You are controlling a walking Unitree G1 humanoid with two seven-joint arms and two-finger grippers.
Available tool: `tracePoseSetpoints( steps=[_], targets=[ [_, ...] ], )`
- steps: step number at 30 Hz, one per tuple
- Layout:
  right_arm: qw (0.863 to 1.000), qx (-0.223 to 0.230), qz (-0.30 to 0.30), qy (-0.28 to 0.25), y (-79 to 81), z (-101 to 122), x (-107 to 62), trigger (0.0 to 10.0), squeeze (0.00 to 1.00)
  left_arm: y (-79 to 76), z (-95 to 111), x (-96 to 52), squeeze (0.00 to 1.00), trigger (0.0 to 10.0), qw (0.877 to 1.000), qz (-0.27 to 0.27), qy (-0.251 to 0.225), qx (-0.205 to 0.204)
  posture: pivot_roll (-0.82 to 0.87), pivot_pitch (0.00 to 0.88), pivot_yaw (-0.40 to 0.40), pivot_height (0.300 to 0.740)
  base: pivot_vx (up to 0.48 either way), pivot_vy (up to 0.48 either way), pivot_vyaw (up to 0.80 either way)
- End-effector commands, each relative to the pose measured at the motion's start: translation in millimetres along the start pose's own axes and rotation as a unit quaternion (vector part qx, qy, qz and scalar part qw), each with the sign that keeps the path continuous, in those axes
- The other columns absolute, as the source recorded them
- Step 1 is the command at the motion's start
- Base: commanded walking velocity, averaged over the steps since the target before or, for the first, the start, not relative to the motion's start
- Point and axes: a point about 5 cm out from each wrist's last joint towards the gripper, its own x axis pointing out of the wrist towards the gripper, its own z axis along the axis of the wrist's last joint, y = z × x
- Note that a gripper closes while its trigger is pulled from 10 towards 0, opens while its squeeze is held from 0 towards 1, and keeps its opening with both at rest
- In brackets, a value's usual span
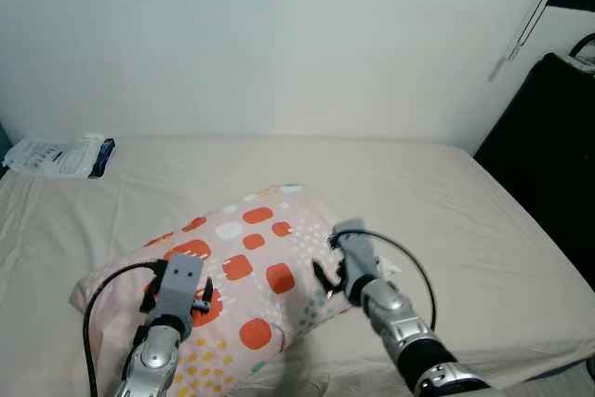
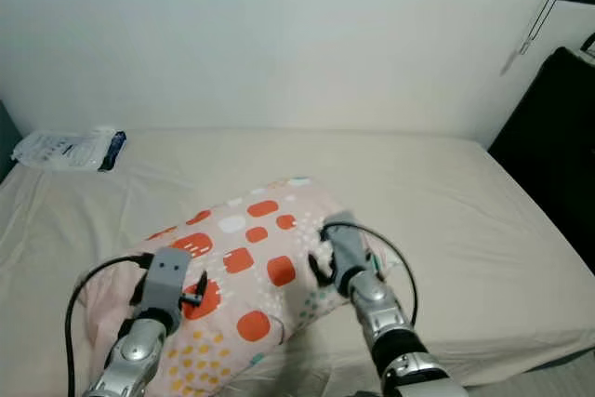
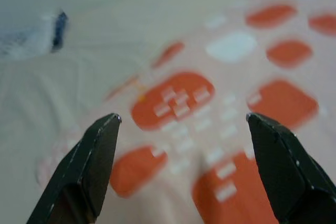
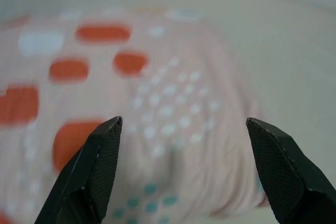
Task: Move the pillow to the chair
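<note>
A pink pillow (image 1: 251, 248) with orange patches and small white and teal dots lies on the beige bed (image 1: 446, 220), in the near middle. My left gripper (image 3: 181, 116) hovers well above the pillow's left part with its fingers wide apart and nothing between them. My right gripper (image 4: 184, 119) is open too, high over the pillow's right part, where the dotted fabric slopes down to the sheet. In the head views the left wrist (image 1: 178, 284) sits above the pillow and the right wrist (image 1: 358, 262) is at its right side.
A white packet with blue print (image 1: 58, 155) lies at the bed's far left, by the wall. A black piece of furniture (image 1: 548, 165) stands beyond the bed's right edge, with a blind cord (image 1: 530, 20) hanging above it. Bare sheet stretches to the right of the pillow.
</note>
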Motion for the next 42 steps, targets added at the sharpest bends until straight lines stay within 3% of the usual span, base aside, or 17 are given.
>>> tracePoseSetpoints(
  steps=[1,2,4,12,14,15,17,18,21,24,31,38,42],
  targets=[
    [1.000,0.014,-0.011,0.004,-3.9,-5,-2.8,10.0,0.00,1.8,2,-0.7,0.00,10.0,1.000,0.005,-0.010,0.001,0.13,0.000,-0.136,0.740,0.000,0.000,0.00],
    [0.999,0.028,-0.027,-0.015,-7.3,-2,-8.0,10.0,0.00,3.7,13,-3.0,0.00,10.0,0.999,0.002,-0.038,-0.009,0.11,0.000,-0.103,0.740,0.000,0.000,0.00],
    [0.999,0.029,-0.033,-0.019,-8.1,-3,-11.4,10.0,0.00,2.8,17,-4.7,0.00,10.0,0.999,-0.007,-0.049,-0.012,0.11,0.000,-0.103,0.740,0.000,0.000,0.00],
    [0.996,0.053,-0.068,-0.010,-13.7,-13,-21.1,10.0,0.00,4.2,20,-13.8,0.00,10.0,0.998,-0.020,-0.052,-0.031,0.11,0.000,-0.105,0.740,0.000,0.000,0.00],
    [0.996,0.057,-0.074,-0.004,-14.5,-16,-21.6,10.0,0.00,3.9,18,-16.3,0.00,10.0,0.998,-0.024,-0.049,-0.030,0.10,0.000,-0.077,0.740,0.000,0.000,0.00],
    [0.998,0.024,-0.061,0.023,-10.7,-24,-23.0,10.0,0.00,0.8,6,-18.1,0.00,10.0,0.998,-0.023,-0.011,-0.051,0.07,0.000,-0.041,0.740,0.000,0.000,0.00],
    [0.998,0.014,-0.056,0.029,-9.4,-26,-23.4,10.0,0.00,0.1,3,-18.2,0.00,10.0,0.998,-0.021,-0.001,-0.058,0.07,0.000,-0.041,0.740,0.000,0.000,0.00],
    [0.998,0.001,-0.037,0.045,-5.5,-32,-23.3,10.0,0.00,-4.4,-8,-13.2,0.00,10.0,0.998,-0.021,0.034,-0.038,0.07,0.000,-0.045,0.740,0.000,0.000,0.00],
    [0.997,-0.013,-0.025,0.065,-0.5,-39,-23.5,10.0,0.00,-9.2,-10,-5.3,0.00,10.0,0.998,-0.028,0.048,-0.017,0.06,0.000,-0.041,0.740,0.000,0.000,0.00],
    [0.998,0.008,-0.002,0.056,8.6,-35,-25.8,10.0,0.00,-15.9,5,0.8,0.00,10.0,0.998,-0.031,0.033,-0.050,0.06,0.000,-0.044,0.740,0.000,0.000,0.00],
    [0.998,-0.001,-0.007,0.059,10.9,-36,-25.9,10.0,0.00,-28.1,5,1.8,0.00,10.0,0.997,-0.050,0.048,-0.024,0.05,0.000,-0.011,0.740,0.000,0.000,0.00],
    [0.998,0.018,-0.017,0.049,13.8,-28,-22.5,10.0,0.00,-28.8,7,6.6,0.00,10.0,0.997,-0.058,0.045,-0.023,0.05,0.000,-0.005,0.740,0.000,0.000,0.00],
    [0.998,0.006,0.002,0.055,23.5,-23,-17.4,10.0,0.00,-20.7,14,13.5,0.00,10.0,0.998,-0.030,0.039,-0.037,0.07,0.000,-0.036,0.740,0.000,0.000,0.00]
  ],
)
